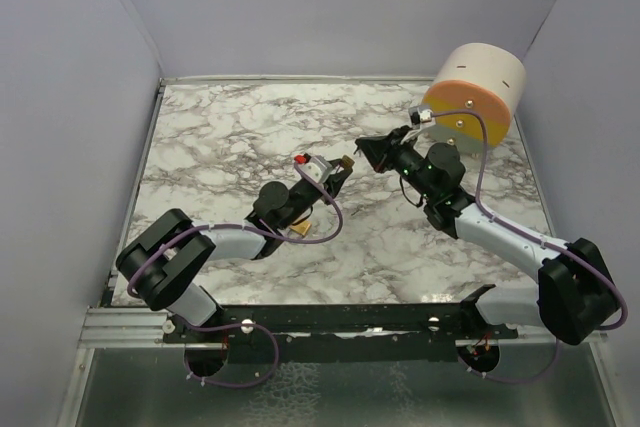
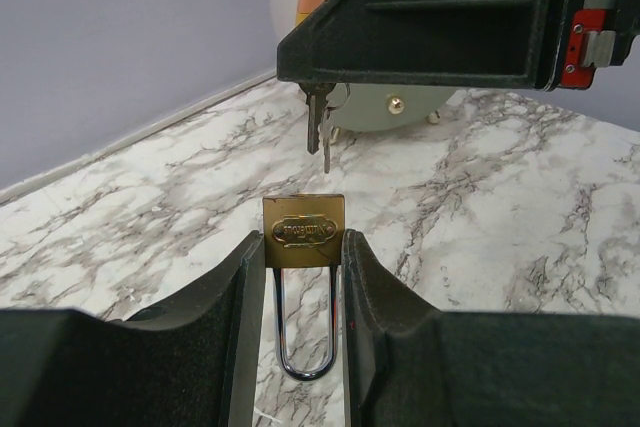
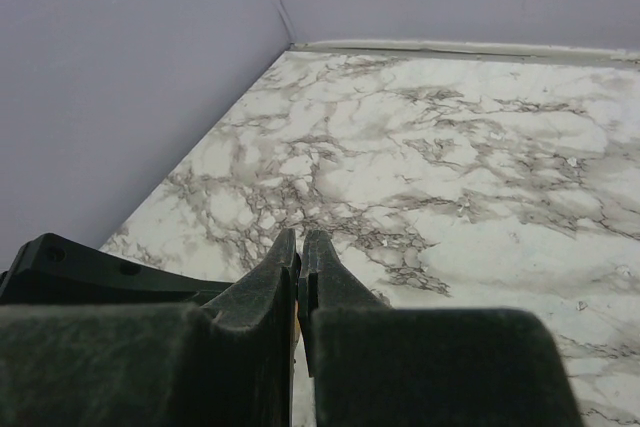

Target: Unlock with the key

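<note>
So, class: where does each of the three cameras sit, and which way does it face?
Top external: above, behind the arms, looking down on the marble table; both arms show.
Left wrist: looks along the left gripper clamping the padlock, toward the key under the right gripper.
Right wrist: past the shut right gripper, toward the table's corner.
Shared: top and left wrist show both grippers.
</note>
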Controlling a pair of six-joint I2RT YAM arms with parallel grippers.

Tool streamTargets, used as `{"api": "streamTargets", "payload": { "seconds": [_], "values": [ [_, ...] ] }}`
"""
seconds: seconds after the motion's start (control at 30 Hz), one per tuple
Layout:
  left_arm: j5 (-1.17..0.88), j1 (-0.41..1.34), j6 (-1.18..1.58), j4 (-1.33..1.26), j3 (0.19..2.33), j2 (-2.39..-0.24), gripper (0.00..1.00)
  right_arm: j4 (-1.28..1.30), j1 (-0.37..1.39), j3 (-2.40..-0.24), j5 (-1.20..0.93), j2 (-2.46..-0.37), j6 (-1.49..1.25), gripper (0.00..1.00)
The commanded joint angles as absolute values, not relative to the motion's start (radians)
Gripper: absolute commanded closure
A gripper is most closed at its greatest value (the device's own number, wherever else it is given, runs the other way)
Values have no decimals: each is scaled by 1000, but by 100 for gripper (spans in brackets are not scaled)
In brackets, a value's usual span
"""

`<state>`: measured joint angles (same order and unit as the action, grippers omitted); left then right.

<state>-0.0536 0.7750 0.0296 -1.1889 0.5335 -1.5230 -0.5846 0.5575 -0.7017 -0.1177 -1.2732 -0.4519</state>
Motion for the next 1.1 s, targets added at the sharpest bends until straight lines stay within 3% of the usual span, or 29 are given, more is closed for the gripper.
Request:
{"api": "streamTargets", "payload": {
  "seconds": [0.0,1.07],
  "values": [
    [-42,788,19,-1236,555,-1529,100,-623,571,-695,-119,-1268,-464,99],
    [-57,793,3,-1232,568,-1504,100,-633,586,-668,-126,-1290,-479,99]
  ]
}}
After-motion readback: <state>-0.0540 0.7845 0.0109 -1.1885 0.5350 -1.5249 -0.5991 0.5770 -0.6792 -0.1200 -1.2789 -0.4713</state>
